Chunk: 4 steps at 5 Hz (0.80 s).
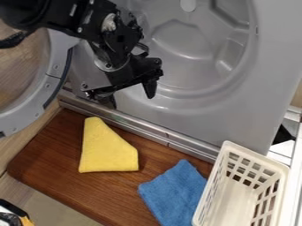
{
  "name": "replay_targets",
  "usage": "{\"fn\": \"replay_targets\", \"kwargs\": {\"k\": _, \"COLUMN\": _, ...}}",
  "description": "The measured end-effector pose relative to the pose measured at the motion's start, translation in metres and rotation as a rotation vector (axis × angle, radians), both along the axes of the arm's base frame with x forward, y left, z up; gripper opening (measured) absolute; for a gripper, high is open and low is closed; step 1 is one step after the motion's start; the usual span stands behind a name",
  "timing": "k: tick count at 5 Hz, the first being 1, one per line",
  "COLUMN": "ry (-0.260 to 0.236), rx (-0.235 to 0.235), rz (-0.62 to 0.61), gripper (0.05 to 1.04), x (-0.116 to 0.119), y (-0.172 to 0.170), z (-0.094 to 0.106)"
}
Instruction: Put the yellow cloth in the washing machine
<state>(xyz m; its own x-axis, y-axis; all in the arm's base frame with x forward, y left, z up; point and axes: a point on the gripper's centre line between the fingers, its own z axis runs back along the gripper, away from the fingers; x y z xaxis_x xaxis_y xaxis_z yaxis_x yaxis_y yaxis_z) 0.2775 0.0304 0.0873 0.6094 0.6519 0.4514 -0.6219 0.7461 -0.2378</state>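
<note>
The black gripper [130, 94] hangs open at the upper left of centre, its two fingers spread apart with nothing between them. It is in front of the lower left part of the washing machine's round opening. The grey washing machine [227, 112] takes up the top and right of the view, with its hollow interior showing behind the arm. Below the gripper and apart from it, the yellow cloth [107, 152] lies folded in a rough triangle on the brown wooden board [53, 150].
A blue cloth [175, 194] lies on the board at lower centre, beside a white slotted basket [229, 150] at lower right. The machine's round door [58, 73] stands open at left. A metal rail [141, 127] runs between board and machine. A dark object [10, 215] sits at bottom left.
</note>
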Motion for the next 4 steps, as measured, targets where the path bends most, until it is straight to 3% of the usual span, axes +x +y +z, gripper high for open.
{"fn": "replay_targets", "kwargs": {"k": 1, "ry": 0.023, "rx": -0.001, "rz": 0.001, "gripper": 1.001, "x": -0.002, "y": 0.000, "z": -0.007}}
{"fn": "replay_targets", "kwargs": {"k": 2, "ry": 0.063, "rx": 0.001, "rz": 0.023, "gripper": 1.001, "x": -0.003, "y": 0.008, "z": -0.026}}
{"fn": "replay_targets", "kwargs": {"k": 4, "ry": 0.137, "rx": 0.020, "rz": 0.107, "gripper": 1.001, "x": -0.007, "y": 0.039, "z": -0.089}}
